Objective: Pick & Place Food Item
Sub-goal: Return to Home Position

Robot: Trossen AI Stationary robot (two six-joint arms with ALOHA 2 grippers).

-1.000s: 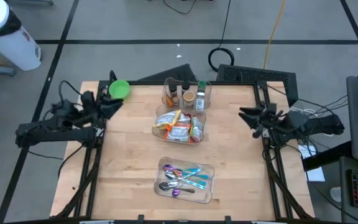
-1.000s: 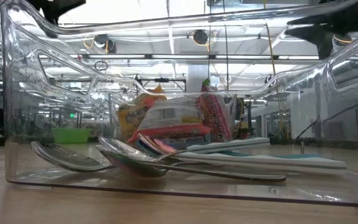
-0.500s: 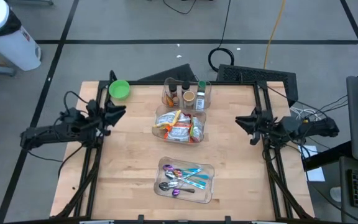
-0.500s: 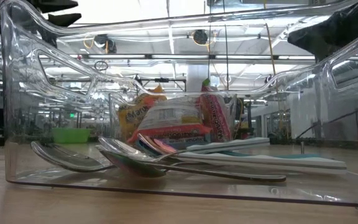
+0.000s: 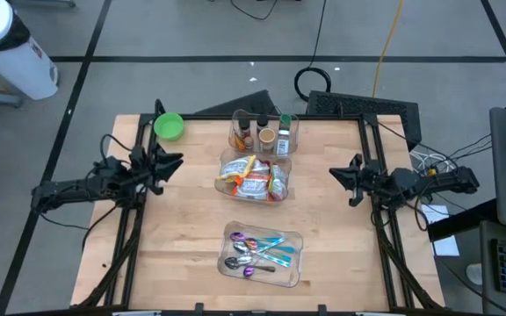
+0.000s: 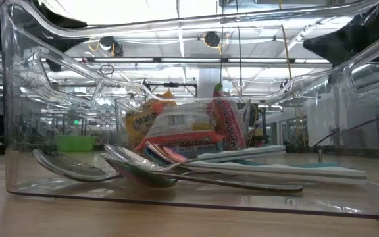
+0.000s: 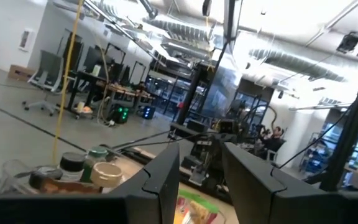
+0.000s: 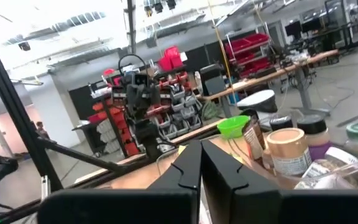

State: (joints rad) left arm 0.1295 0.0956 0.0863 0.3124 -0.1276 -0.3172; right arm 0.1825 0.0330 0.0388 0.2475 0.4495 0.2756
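Observation:
Several food packets (image 5: 255,179) lie in a clear bin (image 5: 224,161) at the table's middle; they also show in the low view (image 6: 183,128). My left gripper (image 5: 172,162) hovers open over the table's left edge, pointing at the bin, with nothing between its fingers (image 7: 201,149). My right gripper (image 5: 335,173) hovers shut and empty over the right edge, pointing at the same bin (image 8: 199,146). Both hang well clear of the table top.
A clear bin with jars (image 5: 264,133) stands behind the food bin. A clear bin of spoons (image 5: 262,252) sits near the front edge and fills the low view (image 6: 176,168). A green bowl (image 5: 168,126) is at the far left corner.
Both arms have sunk and folded down, their grippers creeping a little toward the table's middle and near side. My right gripper's fingers have come together; my left gripper's gap stays the same. Nothing on the table has moved.

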